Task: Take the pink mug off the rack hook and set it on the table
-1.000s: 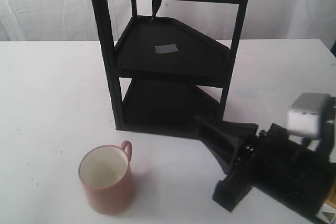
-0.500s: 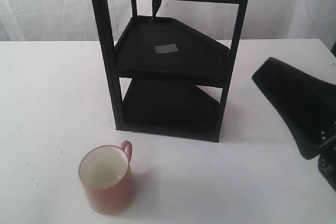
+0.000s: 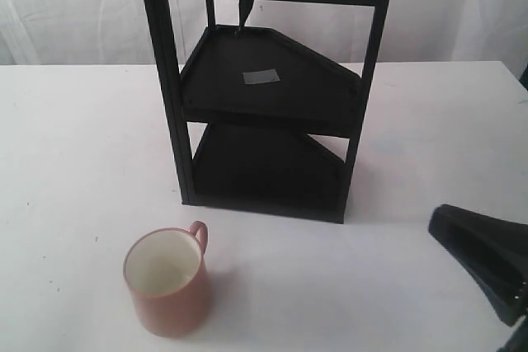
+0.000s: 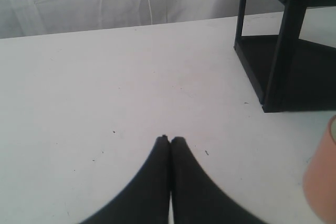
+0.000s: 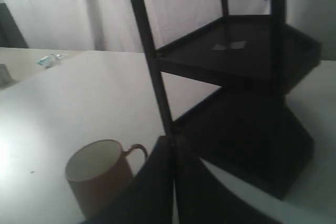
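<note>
White bench (image 3: 74,138). Tall black rack (image 3: 167,80) stands mid-bench. My left claw (image 4: 169,140) and right claw (image 5: 172,139): tips pressed together, gripping nothing. Pink mug (image 3: 169,296) sits upright on the bench, near the rack's front left post, not touching; salmon outside, cream inside, loop handle toward the rack. Small black rack hook (image 3: 246,2) hangs up top.

Elevated frontal overview; low tabletop wrist views toward the same rack (image 3: 289,96).
</note>
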Robot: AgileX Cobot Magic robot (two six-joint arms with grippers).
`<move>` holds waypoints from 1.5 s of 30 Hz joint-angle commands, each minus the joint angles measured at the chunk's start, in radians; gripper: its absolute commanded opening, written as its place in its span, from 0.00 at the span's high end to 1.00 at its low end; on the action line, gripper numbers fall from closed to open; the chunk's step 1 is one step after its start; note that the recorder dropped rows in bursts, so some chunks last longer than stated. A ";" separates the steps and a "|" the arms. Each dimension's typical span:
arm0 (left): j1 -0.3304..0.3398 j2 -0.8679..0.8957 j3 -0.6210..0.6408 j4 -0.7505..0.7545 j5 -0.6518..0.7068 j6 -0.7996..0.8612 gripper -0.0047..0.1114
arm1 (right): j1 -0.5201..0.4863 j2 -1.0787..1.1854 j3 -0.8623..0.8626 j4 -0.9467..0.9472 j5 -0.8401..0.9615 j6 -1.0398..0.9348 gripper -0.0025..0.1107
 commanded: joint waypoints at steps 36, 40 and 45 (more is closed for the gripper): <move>-0.001 -0.004 0.004 0.004 -0.002 -0.002 0.96 | -0.441 -0.341 0.148 0.181 0.274 -0.344 0.98; -0.001 -0.004 0.004 0.004 -0.002 -0.002 0.96 | -0.441 -0.341 0.148 0.181 0.275 -0.344 0.98; -0.001 -0.004 0.004 0.004 -0.002 -0.002 0.96 | -0.441 -0.341 0.148 0.181 0.275 -0.344 0.98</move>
